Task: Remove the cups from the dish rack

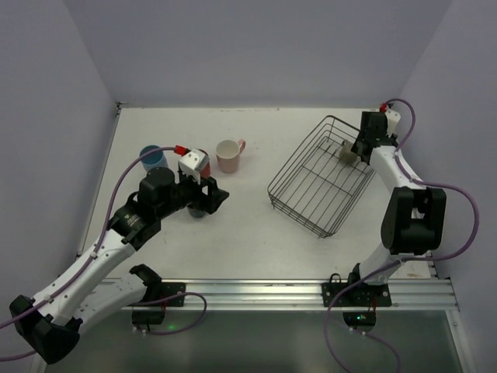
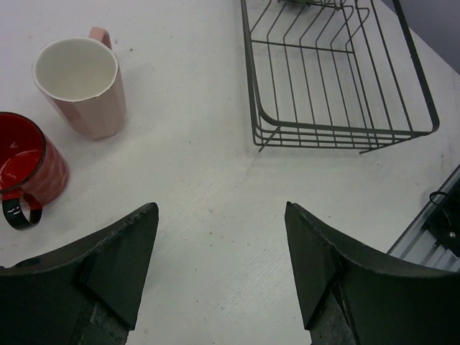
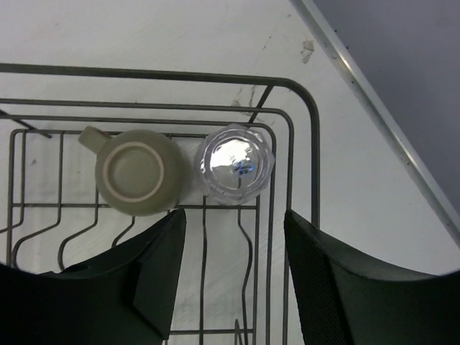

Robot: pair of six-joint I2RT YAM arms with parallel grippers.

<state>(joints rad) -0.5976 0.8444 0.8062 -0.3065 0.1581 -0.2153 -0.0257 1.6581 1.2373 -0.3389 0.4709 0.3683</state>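
Two upturned cups, an olive-grey handled mug and a clear glass, sat in a corner of the black wire dish rack, below the right gripper, whose parted, empty jaws needed to straddle one squarely.

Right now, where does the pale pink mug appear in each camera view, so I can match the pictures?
Top external: the pale pink mug stands upper middle, left of the dish rack.
Left wrist: upper left, beside the red cup.
Right wrist: not in it.
Shared landmark: the dish rack shows in all three views.
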